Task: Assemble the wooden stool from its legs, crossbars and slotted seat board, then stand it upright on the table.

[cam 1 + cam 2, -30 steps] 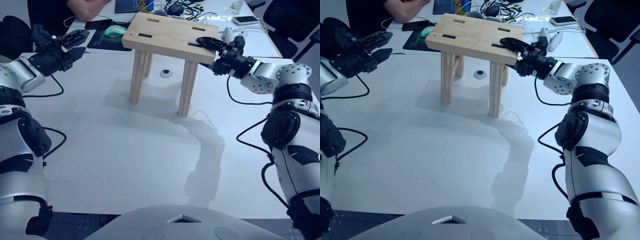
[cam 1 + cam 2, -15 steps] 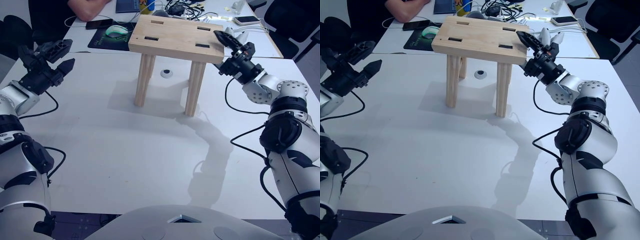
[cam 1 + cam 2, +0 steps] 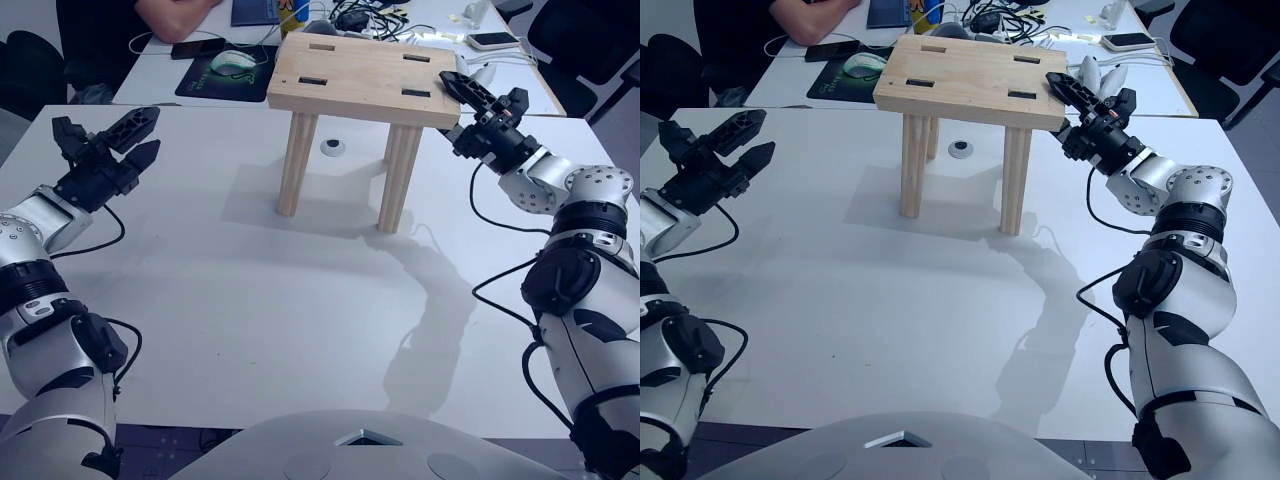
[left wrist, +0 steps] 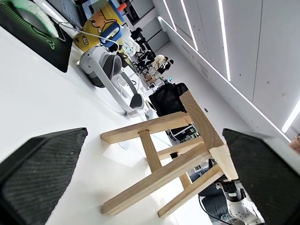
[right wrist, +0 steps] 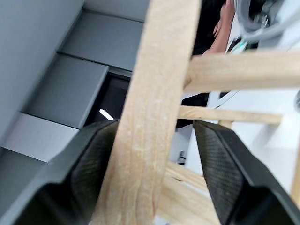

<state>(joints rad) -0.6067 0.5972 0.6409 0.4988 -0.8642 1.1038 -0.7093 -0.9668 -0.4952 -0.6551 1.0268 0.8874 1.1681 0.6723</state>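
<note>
Stool [image 3: 360, 95] upright on table [image 3: 250, 300], far centre, legs down; job looks done bar clearing the arms. R gripper [image 3: 480, 92] spread, jaws straddling seat board's [image 3: 970, 70] R edge; wood betw. pads [image 5: 220, 178], no visible squeeze. L gripper [image 3: 105, 135] spread too, empty, hovering well apart at table's L side. Main risk: pulling R arm away at an angle; could hook a finger on the edge & drag or tip the stool, w/ L too far off to steady it. Prob. safer to back straight out along the seat plane.
</note>
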